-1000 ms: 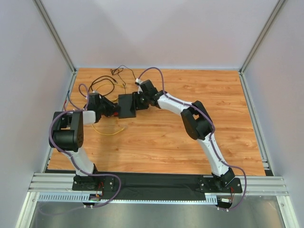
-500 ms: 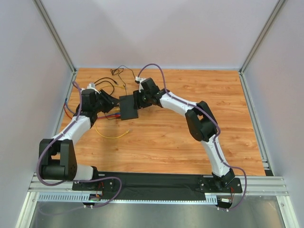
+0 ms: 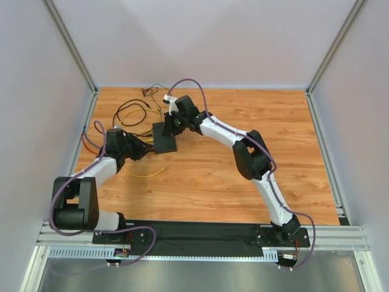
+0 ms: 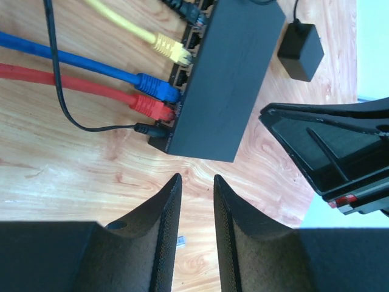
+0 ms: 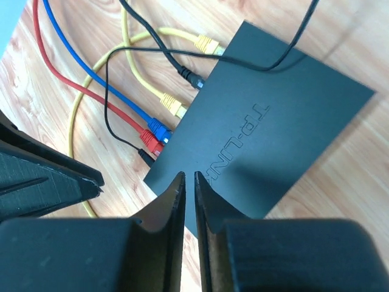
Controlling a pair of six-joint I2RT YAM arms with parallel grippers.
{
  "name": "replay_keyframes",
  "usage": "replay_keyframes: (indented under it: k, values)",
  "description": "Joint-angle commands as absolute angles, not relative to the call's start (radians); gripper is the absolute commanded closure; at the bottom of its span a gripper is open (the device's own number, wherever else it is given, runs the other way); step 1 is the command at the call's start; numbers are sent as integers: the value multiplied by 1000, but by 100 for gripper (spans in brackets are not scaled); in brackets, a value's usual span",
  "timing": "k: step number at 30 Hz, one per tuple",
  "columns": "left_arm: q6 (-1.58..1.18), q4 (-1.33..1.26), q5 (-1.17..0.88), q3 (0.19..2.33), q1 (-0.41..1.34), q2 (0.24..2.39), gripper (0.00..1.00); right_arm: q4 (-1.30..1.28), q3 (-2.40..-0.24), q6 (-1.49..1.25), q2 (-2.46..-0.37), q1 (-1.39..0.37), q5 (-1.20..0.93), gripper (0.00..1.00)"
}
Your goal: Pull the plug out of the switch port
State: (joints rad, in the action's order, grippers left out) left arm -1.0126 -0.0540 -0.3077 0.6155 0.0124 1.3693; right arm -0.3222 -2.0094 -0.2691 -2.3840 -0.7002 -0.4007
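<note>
The switch is a flat black box on the wooden table, also in the left wrist view and the right wrist view. Its left edge holds a red plug, a blue plug, a yellow plug and a thin black power plug. My left gripper is slightly open and empty, a short way off the switch's near corner. My right gripper is nearly shut with nothing between its fingers, over the switch's top near that corner.
A small black square adapter lies beyond the switch. Red, blue and yellow cables and black cable loops spread over the table's far left. A yellow cable lies near the left arm. Frame rails edge the table.
My left gripper has risen a little and shifted slightly toward the near side. The right gripper has shifted slightly left and away.
</note>
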Motion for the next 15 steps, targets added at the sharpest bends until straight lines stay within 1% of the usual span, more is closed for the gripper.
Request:
replay_keyframes:
  k: [1,2,3,4,9,15]
  values:
    - [-1095,-161,-334,601,6,1399,65,-362,-2086,-279,-2447,-706,-451,89]
    - [-1110,-179,-336,588,8,1417,66,-373,-2098,-282,-2465,-706,-453,90]
    - [-1127,-205,-342,577,8,1425,68,-383,-2105,-285,-2471,-706,-448,93]
    - [-1158,-263,-345,566,8,1431,69,-394,-2109,-290,-2477,-704,-445,94]
    - [-1239,-374,-313,479,8,1473,70,-396,-2072,-331,-2482,-706,-425,96]
    - [-1356,-595,-255,364,6,1508,71,-397,-2042,-348,-2473,-704,-394,96]
